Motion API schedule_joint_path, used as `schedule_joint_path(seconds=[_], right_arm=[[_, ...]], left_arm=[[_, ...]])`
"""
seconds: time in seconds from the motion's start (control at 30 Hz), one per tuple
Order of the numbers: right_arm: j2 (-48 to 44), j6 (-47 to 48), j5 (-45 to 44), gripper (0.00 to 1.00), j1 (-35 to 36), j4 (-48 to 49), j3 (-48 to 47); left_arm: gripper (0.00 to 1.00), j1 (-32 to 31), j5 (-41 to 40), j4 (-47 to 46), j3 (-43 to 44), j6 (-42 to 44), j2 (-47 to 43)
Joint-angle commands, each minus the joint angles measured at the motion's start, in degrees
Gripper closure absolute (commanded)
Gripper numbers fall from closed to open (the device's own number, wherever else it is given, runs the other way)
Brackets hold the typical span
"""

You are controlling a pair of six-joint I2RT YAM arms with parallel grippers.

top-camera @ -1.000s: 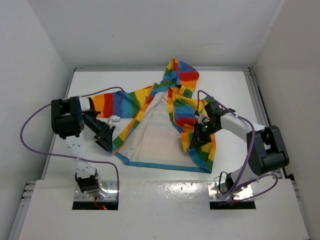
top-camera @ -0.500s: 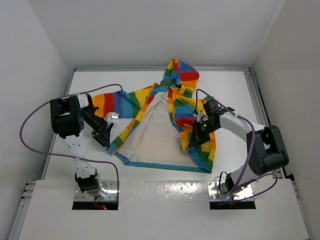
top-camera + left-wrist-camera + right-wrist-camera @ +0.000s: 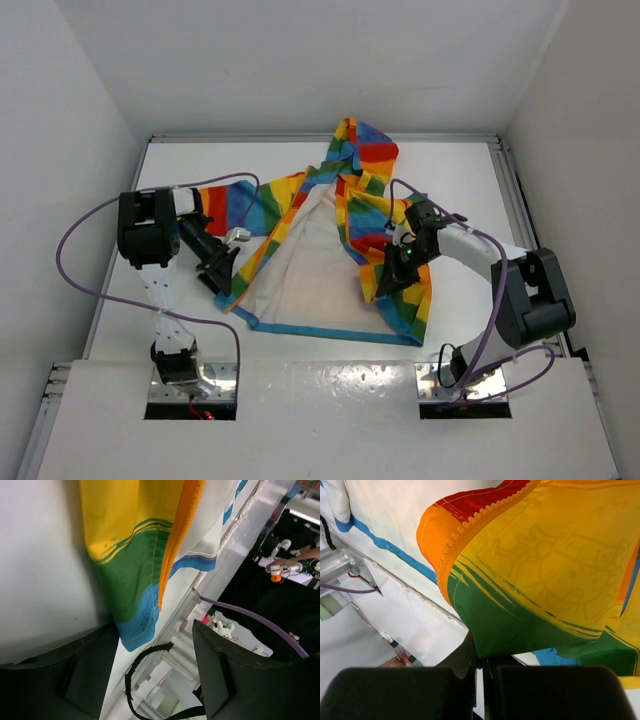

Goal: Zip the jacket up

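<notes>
On the white table [image 3: 470,180], from the top view, easy to find the jacket [image 3: 330,240]: spread open, hood toward the far wall, cream lining up, the two front edges well apart, so not zipped at all yet. At its lower left corner, just beside the hem, stands the left gripper [image 3: 220,280], low over the cloth; on the folded right front panel rests the right gripper [image 3: 392,268]. Placed so, most likely, to take one front edge on each side and bring both to the middle. From the left wrist view, shows wide-spread fingers [image 3: 225,680] with nothing gripped, and just ahead, in the gap between them, the blue hem corner with the orange zipper tape [image 3: 177,535] ending there. Looks like lining up for a pinch at the bottom end of the zipper, where the joining must begin. From the right wrist view, shows fingers [image 3: 410,695] pressed together on a fold of green and yellow cloth, just beside the orange zipper teeth [image 3: 465,532]. Held near the edge, probably, to keep this side under control while carrying it across. Impossible to tell where the slider is.
</notes>
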State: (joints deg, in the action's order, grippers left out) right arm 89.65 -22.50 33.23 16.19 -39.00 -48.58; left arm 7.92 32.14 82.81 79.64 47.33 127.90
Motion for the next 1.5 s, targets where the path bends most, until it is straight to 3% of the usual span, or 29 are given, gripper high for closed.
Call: schedule_joint_path(seconds=[0.0, 0.33, 0.47, 0.67, 1.47], right_arm=[[-0.1, -0.3, 0.7, 1.0, 0.6, 1.4, -2.1], [-0.8, 0.2, 0.8, 1.0, 0.6, 1.3, -1.5], [-0.7, 0.0, 0.9, 1.0, 0.7, 1.5, -1.6], [-1.8, 0.6, 0.7, 1.0, 0.6, 0.8, -1.4], [-1.8, 0.8, 0.1, 1.0, 0.7, 0.6, -1.8]], left_arm=[[0.3, -3.0, -4.3, -25.4, -0.9, 4.3, 3.4], [0.33, -3.5, -4.8, -31.7, -3.3, -2.4, 0.7], [0.42, -3.5, -4.8, -31.7, -3.3, -2.9, 0.7], [0.48, -2.7, -0.2, -30.3, -4.0, -3.5, 1.3], [0.47, -3.9, -1.2, -26.9, -8.5, -1.7, 1.3]])
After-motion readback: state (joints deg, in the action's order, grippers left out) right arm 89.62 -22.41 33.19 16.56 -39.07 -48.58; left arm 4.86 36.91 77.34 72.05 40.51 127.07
